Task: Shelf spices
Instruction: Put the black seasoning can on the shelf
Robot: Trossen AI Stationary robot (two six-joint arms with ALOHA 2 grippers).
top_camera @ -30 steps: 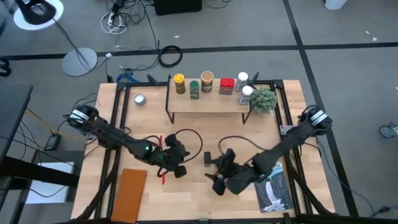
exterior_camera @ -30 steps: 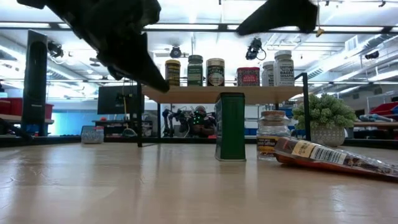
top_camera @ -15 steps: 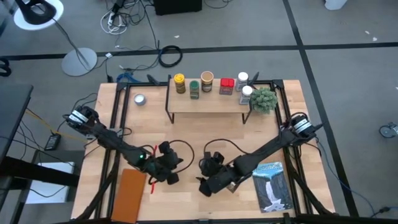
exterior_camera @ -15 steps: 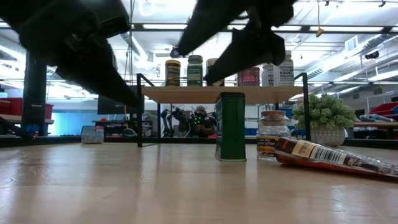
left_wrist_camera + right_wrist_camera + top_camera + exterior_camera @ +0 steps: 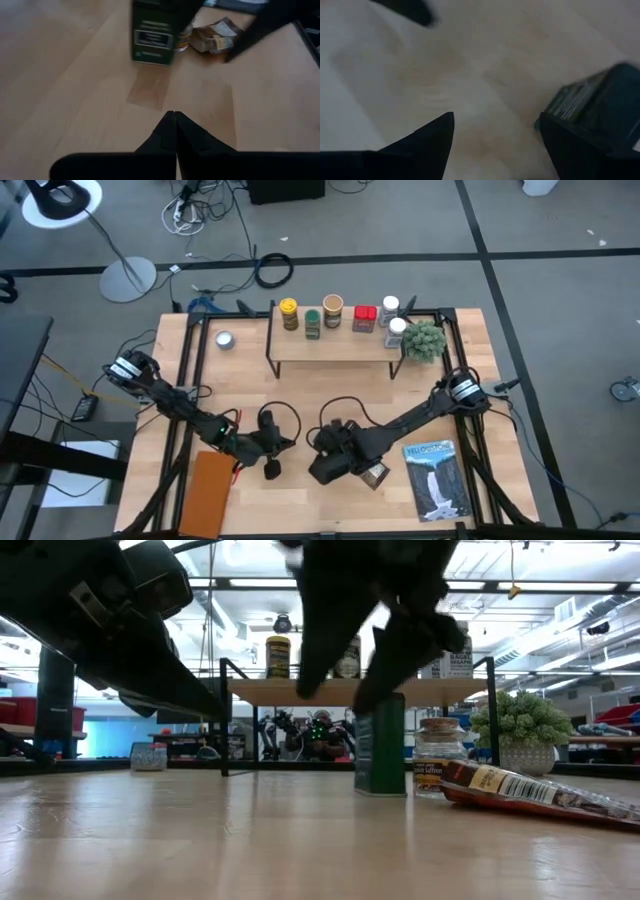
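Six spice jars (image 5: 333, 314) stood on shelf (image 5: 332, 346); green tin (image 5: 381, 744) upright on table (image 5: 300, 500). Right gripper (image 5: 495, 132) spread wide beside it, touching. Left gripper (image 5: 174, 131) pinched closed, empty, nearby.

I am making out the word YELLOWSTONE on the book. The green tin (image 5: 152, 32) is showing a framed white label whose lines of print are too blurred to read. The glass jar (image 5: 438, 755) and the flat packet (image 5: 530, 790) are carrying print too small to read.
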